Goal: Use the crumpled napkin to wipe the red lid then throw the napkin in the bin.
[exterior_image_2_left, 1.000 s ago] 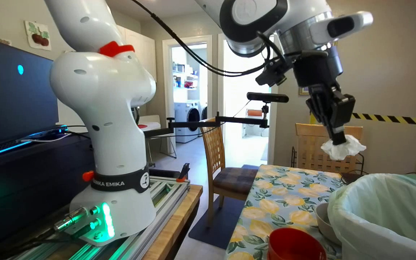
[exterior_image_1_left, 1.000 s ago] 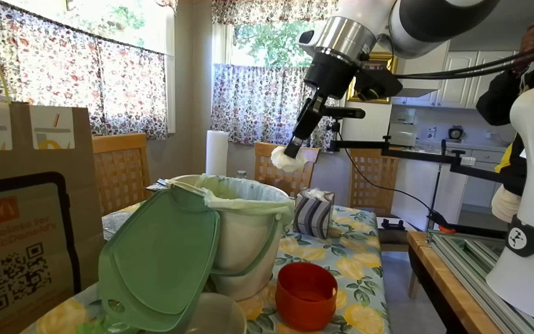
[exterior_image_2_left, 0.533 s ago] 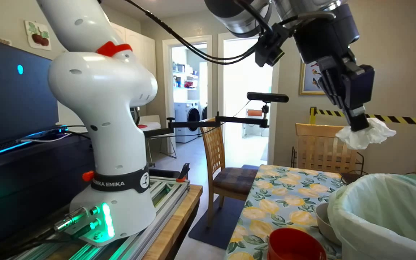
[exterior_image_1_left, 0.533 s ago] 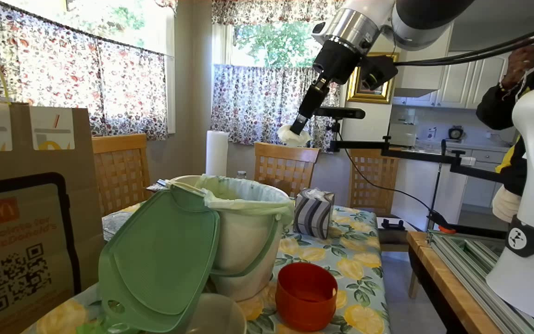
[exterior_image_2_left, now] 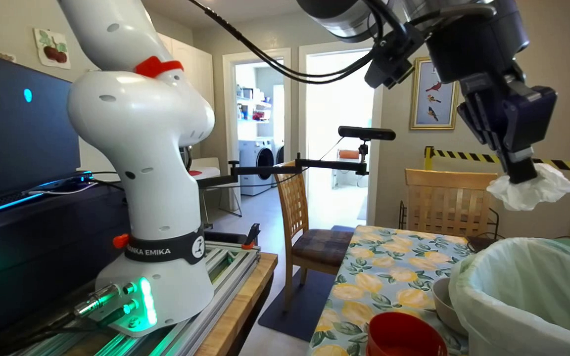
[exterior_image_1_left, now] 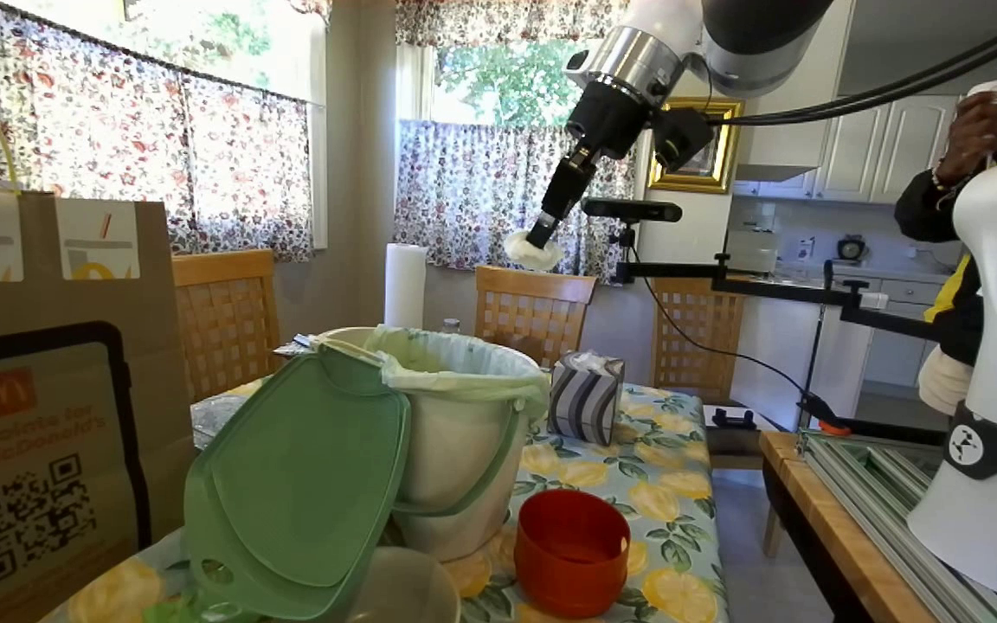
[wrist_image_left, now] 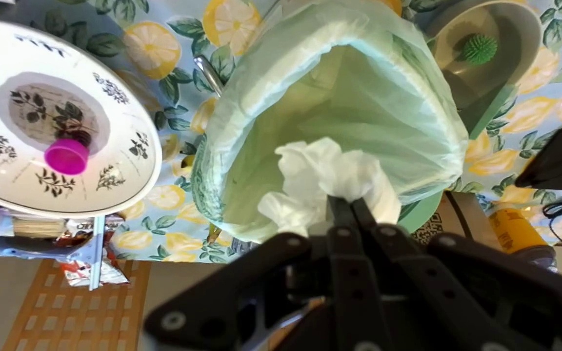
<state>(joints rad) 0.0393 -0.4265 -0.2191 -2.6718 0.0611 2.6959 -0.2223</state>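
Note:
My gripper (exterior_image_1_left: pixel 542 235) is shut on the crumpled white napkin (exterior_image_1_left: pixel 523 251); both also show in an exterior view, the gripper (exterior_image_2_left: pixel 522 174) and the napkin (exterior_image_2_left: pixel 545 190). The napkin hangs in the air, higher than the bin rim. The bin (exterior_image_1_left: pixel 455 467) is pale with a greenish-white liner; its green lid (exterior_image_1_left: pixel 308 484) leans against it, leaving the mouth open. In the wrist view the napkin (wrist_image_left: pixel 305 175) at the fingertips overlaps the bin mouth, with the liner rim (wrist_image_left: pixel 256 95) around. The red lid (exterior_image_1_left: pixel 572 554) sits hollow side up on the table beside the bin, also visible lower right (exterior_image_2_left: pixel 403 336).
A striped tissue box (exterior_image_1_left: pixel 587 400) and a paper towel roll (exterior_image_1_left: pixel 405 285) stand behind the bin. A brown paper bag (exterior_image_1_left: pixel 40 303) stands at the left. A grey bowl (exterior_image_2_left: pixel 444 301) is beside the bin. The wrist view shows a large patterned bowl (wrist_image_left: pixel 130 97).
My gripper has risen with the napkin and then moved sideways toward the bin's side. It stays shut on the napkin. The bin and red lid have not moved.

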